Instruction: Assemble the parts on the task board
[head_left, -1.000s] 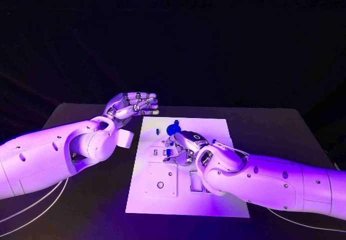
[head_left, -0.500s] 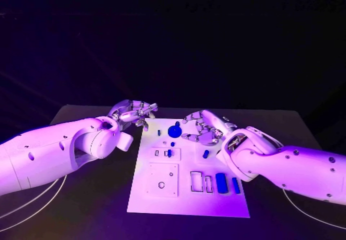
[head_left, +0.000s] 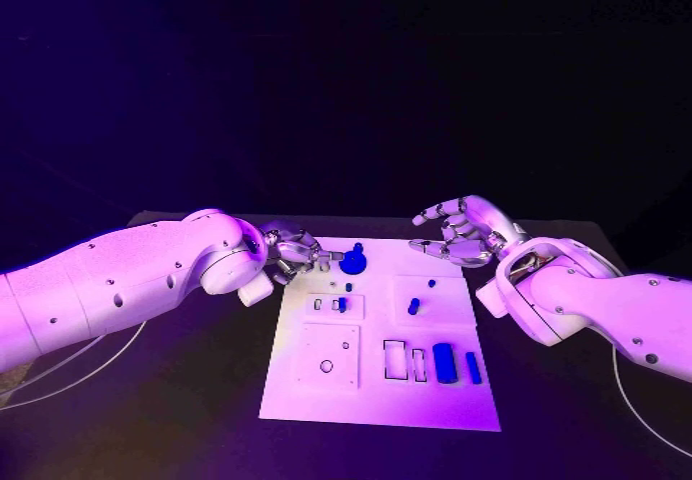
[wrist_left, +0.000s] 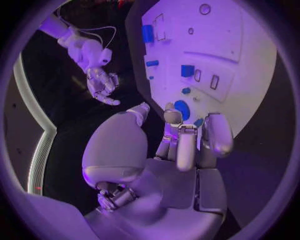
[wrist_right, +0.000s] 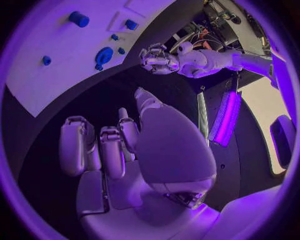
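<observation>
The white task board (head_left: 378, 395) lies in the middle of the black table. A round blue part (head_left: 353, 265) stands near its far left corner. My left hand (head_left: 296, 252) reaches over that corner, fingers spread, tips just short of the round part (wrist_left: 182, 109); nothing shows between its fingers (wrist_left: 185, 145). My right hand (head_left: 459, 232) hangs above the board's far right corner, fingers loosely curved and apart, palm empty (wrist_right: 119, 150). A small blue part (head_left: 342, 303) and a blue peg (head_left: 413, 305) sit mid-board. A blue block (head_left: 443, 360) and a slim blue bar (head_left: 472, 368) lie nearer me.
Empty rectangular slots (head_left: 394, 358) and a raised square plate (head_left: 329, 355) sit on the board's near half. Black table (head_left: 188, 380) shows on both sides of the board. The left arm (head_left: 116, 285) stretches over the table's left side, the right forearm (head_left: 591, 300) over its right.
My right hand rose off the board's middle and drew back to the far right corner. My left hand closed partway and moved right, onto the board's far left corner.
</observation>
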